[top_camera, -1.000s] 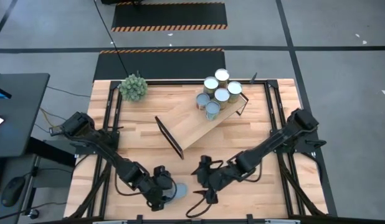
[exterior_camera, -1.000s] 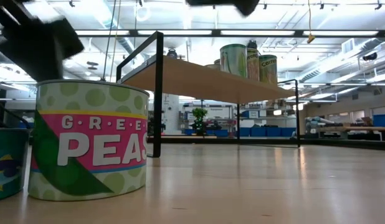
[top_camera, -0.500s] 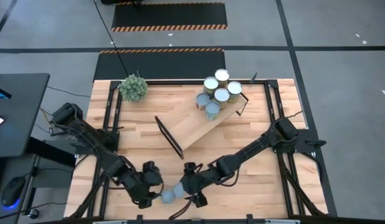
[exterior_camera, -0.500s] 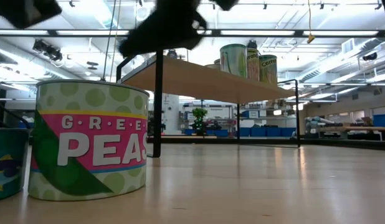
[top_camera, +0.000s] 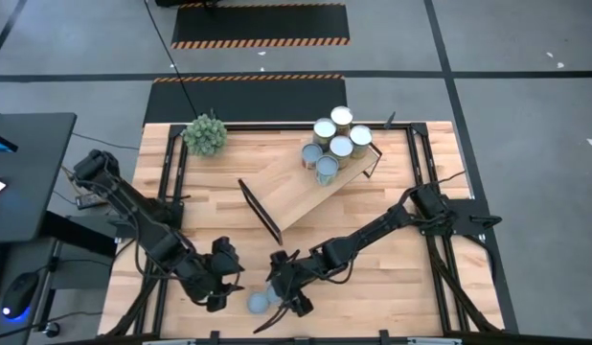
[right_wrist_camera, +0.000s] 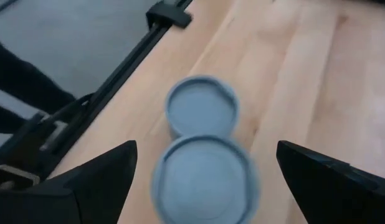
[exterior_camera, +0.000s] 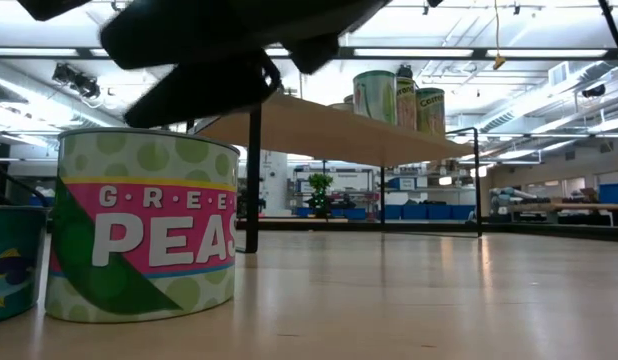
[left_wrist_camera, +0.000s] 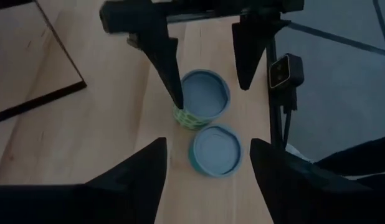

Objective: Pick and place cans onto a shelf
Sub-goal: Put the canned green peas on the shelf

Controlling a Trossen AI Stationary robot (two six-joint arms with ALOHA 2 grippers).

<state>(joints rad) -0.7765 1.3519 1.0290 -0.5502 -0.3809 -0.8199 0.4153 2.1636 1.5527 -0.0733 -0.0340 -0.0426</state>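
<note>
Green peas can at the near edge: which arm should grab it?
Right. The right pincer is open with its fingers either side of the green peas can, while the left pincer, also open, sits back beside the two cans, nearer the blue can.

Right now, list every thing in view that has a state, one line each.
Green peas can: upright on the table, ungrasped.
Teal can: upright beside it, ungrasped.
Six cans: standing clustered on the shelf.
Right pincer: open, straddling the green peas can.
Left pincer: open, beside the two cans.
</note>
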